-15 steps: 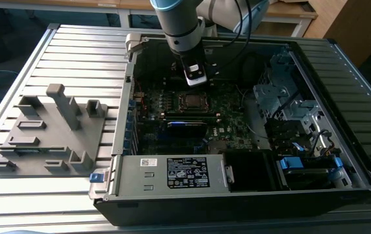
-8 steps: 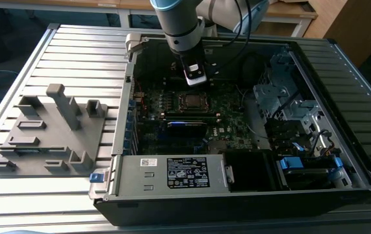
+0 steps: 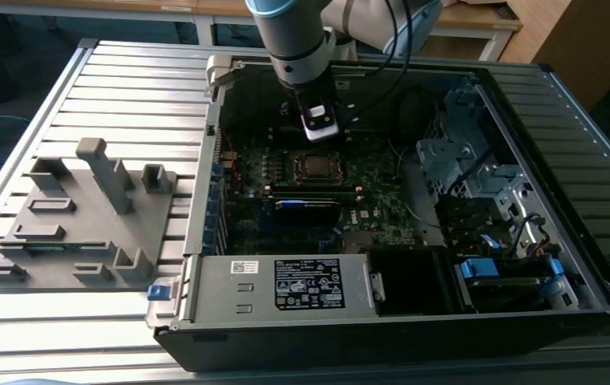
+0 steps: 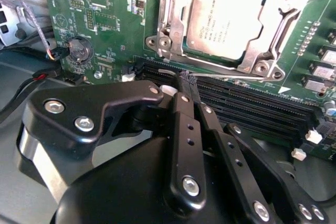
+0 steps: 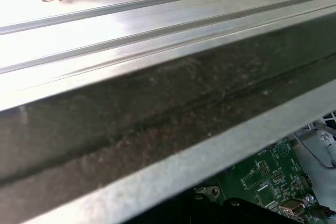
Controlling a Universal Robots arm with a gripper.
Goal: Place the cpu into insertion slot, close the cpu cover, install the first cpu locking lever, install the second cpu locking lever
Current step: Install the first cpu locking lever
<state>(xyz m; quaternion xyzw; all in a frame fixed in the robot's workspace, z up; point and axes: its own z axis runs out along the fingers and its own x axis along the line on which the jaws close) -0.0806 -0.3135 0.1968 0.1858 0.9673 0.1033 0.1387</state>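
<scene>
A ribbed silver aluminium worktop [image 3: 123, 88] carries a grey plastic fixture with upright posts [image 3: 74, 216] toward the exterior view's left and, just beside it, an open black computer case [image 3: 390, 353]. Inside lie a green motherboard [image 3: 374, 220], a silver power supply box [image 3: 224, 301] and a grey metal drive cage [image 3: 465, 156]. In the second wrist view the board bears a round coin cell [image 4: 80, 50] and long black memory slots [image 4: 247, 103].

An open computer case [image 3: 390, 341] lies on a slatted table [image 3: 134, 88], with a parts fixture [image 3: 70, 216] beside it on the exterior view's left. Inside, the cpu [image 4: 226, 19] sits in the socket mid-motherboard [image 3: 380, 200], under the cpu cover [image 4: 262, 51], with memory slots [image 4: 252, 103] alongside. The gripper [image 3: 321, 128] hangs over the socket's far side, the power supply [image 3: 283, 285] lies at the near edge, and the drive cage [image 3: 465, 160] is on the exterior view's right.
</scene>
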